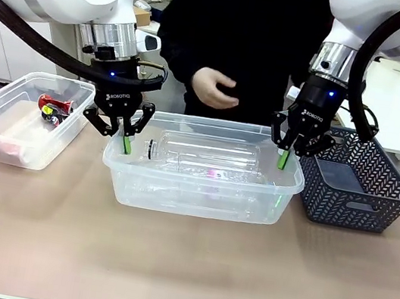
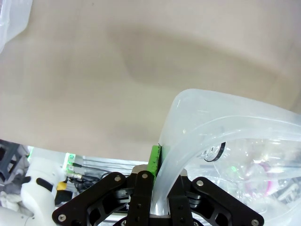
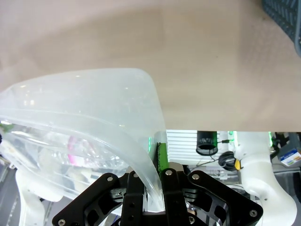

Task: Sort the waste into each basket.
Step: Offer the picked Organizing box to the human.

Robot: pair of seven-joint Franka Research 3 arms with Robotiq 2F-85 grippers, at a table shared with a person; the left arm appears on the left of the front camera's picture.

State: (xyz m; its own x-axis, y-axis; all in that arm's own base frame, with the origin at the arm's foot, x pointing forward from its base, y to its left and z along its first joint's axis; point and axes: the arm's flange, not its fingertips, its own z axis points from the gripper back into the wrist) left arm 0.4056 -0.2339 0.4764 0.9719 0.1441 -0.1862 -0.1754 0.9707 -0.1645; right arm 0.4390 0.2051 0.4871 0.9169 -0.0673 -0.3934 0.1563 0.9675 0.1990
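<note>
A clear basket [image 1: 200,195] stands mid-table with clear plastic bottles [image 1: 206,157] lying in it. My left gripper [image 1: 126,141] is shut on its left rim and my right gripper [image 1: 284,160] is shut on its right rim. In the left wrist view my left gripper [image 2: 162,176] pinches the basket [image 2: 211,113] wall, with a bottle [image 2: 249,165] behind it. In the right wrist view my right gripper [image 3: 152,176] clamps the basket [image 3: 94,89] corner. A second clear basket [image 1: 11,87] at the far left holds red and black cans [image 1: 53,106].
A dark lattice-sided basket [image 1: 352,183] stands just right of the middle tub, close to my right arm. A person in black stands at the far side, one hand [image 1: 214,90] hovering above the tub's far rim. The near half of the table [image 1: 180,269] is bare.
</note>
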